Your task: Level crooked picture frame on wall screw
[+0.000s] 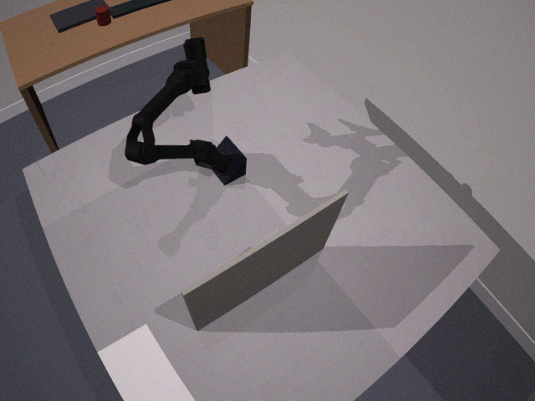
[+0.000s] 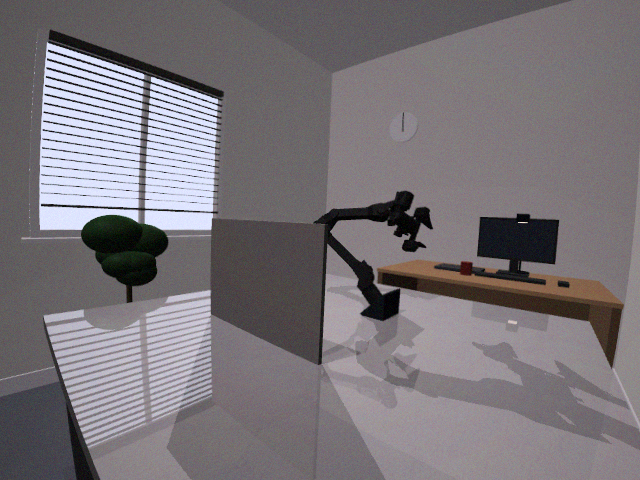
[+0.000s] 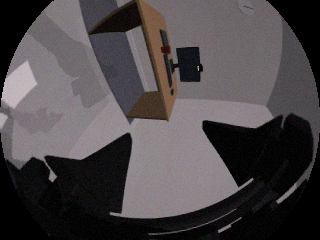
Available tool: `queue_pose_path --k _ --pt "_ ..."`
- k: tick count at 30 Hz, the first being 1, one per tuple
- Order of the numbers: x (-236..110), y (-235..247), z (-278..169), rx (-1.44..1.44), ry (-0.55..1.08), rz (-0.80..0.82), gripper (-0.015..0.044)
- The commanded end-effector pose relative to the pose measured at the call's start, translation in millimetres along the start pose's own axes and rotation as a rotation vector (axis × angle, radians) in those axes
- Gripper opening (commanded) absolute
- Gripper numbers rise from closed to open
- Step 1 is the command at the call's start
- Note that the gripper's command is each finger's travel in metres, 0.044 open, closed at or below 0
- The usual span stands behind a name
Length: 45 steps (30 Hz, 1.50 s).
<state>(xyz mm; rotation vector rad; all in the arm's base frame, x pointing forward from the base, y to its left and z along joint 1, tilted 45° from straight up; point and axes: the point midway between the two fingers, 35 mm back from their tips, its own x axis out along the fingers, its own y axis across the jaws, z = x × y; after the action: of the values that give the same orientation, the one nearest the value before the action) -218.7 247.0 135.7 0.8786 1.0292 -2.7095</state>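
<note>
The upright grey wall panel point(image 1: 259, 267) point(image 2: 263, 279) stands on the white table point(image 1: 108, 241) point(image 2: 465, 413). The top and exterior views see only its bare back. The picture frame and the screw are hidden on its other side and show in no view. My gripper point(image 1: 195, 45) point(image 2: 417, 232) point(image 3: 168, 131) is open and holds nothing. It is raised high above the table, well away from the panel, and faces away from it toward the wooden desk. The arm's base point(image 1: 231, 165) point(image 2: 382, 307) stands on the table in front of the panel.
A wooden desk point(image 1: 129, 32) point(image 2: 516, 294) point(image 3: 152, 103) stands beyond the table with a monitor point(image 2: 516, 237) point(image 3: 188, 64), a keyboard and a red cup point(image 1: 103, 15) point(image 2: 466, 267). A plant point(image 2: 124, 248) stands by the window. A small white reflection point(image 2: 511, 322) lies at the table's far edge.
</note>
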Motion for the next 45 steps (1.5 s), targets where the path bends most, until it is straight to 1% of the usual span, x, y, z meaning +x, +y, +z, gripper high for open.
queue_pose_path --k 1,3,5,6,11,16,20,24,28,32,36,39,41,42,43,45 --pt "-1.6 -0.8 -1.9 0.011 0.009 -0.006 0.0374" --pt "-15.0 -7.0 -17.1 0.102 0.079 -0.061 0.0321" --pt "-37.4 -14.6 -39.6 0.243 0.18 -0.154 0.0269" --pt "-49.4 -17.6 -50.4 0.315 0.227 -0.205 0.026" --pt "-117.4 -23.4 -98.5 0.669 0.427 -0.505 0.026" --pt "-194.5 -12.9 -133.2 1.004 0.56 -0.881 0.026" --pt "-258.7 7.4 -148.1 1.237 0.608 -1.235 0.026" --pt "-321.1 37.3 -149.9 1.415 0.592 -1.636 0.026" --pt "-377.8 74.8 -138.0 1.512 0.501 -2.077 0.026" --pt "-425.2 117.4 -112.9 1.491 0.322 -2.541 0.026" --pt "-460.2 162.0 -75.9 1.311 0.046 -2.993 0.026" --pt "-477.0 194.8 -41.9 1.05 -0.224 -3.288 0.026" --pt "-483.3 215.6 -16.9 0.81 -0.428 -3.443 0.026" --pt "-484.7 223.7 -6.5 0.699 -0.515 -3.493 0.026" --pt "-485.2 228.4 -0.1 0.629 -0.567 -3.519 0.026" --pt "-485.3 229.9 2.1 0.605 -0.585 -3.527 0.026"
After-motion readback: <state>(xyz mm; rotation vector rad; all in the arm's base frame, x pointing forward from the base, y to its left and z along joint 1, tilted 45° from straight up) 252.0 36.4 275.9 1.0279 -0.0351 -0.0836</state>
